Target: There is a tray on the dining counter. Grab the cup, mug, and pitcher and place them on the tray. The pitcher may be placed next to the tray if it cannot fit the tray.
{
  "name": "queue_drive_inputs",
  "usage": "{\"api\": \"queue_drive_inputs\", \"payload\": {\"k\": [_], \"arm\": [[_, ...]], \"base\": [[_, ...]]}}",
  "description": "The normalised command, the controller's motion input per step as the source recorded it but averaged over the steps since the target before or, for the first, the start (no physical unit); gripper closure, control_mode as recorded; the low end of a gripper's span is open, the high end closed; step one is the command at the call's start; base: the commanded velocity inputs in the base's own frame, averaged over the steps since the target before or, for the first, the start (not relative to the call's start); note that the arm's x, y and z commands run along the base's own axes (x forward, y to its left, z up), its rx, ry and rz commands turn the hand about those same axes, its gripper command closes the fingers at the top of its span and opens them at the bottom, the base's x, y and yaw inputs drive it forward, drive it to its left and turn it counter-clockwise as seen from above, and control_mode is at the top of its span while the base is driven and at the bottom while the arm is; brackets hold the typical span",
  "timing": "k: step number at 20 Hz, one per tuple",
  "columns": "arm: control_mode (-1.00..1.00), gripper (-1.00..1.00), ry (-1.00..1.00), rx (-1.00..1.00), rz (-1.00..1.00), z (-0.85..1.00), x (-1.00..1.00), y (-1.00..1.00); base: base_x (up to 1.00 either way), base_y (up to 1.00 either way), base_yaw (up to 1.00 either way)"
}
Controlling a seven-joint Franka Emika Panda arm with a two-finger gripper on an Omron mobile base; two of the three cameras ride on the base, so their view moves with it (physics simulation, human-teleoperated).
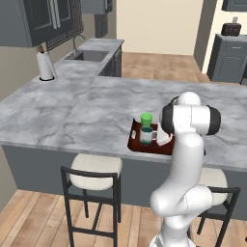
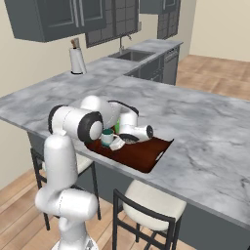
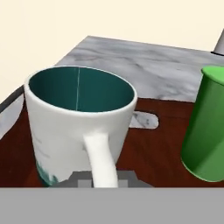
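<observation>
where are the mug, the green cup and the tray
mug (image 3: 65,131), hand view, white outer wall
green cup (image 3: 208,131), hand view, its side
tray (image 2: 139,155), right base view, bare dark floor

tray (image 1: 136,144): on the table (image 1: 96,111), at its near edge (above the stools)
mug (image 3: 78,127): upright on tray, handle facing the hand camera
cup (image 3: 208,127): upright on tray, just beside mug, apart from it
stools (image 1: 94,176): on floor, under the table's near edge
</observation>
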Motion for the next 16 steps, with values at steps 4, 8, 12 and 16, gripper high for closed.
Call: {"api": "queue_drive_inputs", "payload": {"k": [4, 8, 12, 16], "arm": [[-1.00, -1.00, -0.01, 0.00, 0.00, -0.34, 0.03, 0.02], [-1.00, -1.00, -0.03, 0.00, 0.00, -0.29, 0.00, 0.05], [-1.00, -1.00, -0.02, 0.00, 0.00, -0.03, 0.00, 0.03], [-1.00, -1.00, 0.00, 0.00, 0.00, 0.00, -0.12, 0.00]], "base": [[0.00, 0.00, 0.00], [0.00, 0.00, 0.00], [0.00, 0.00, 0.00], [0.00, 0.00, 0.00]]}}
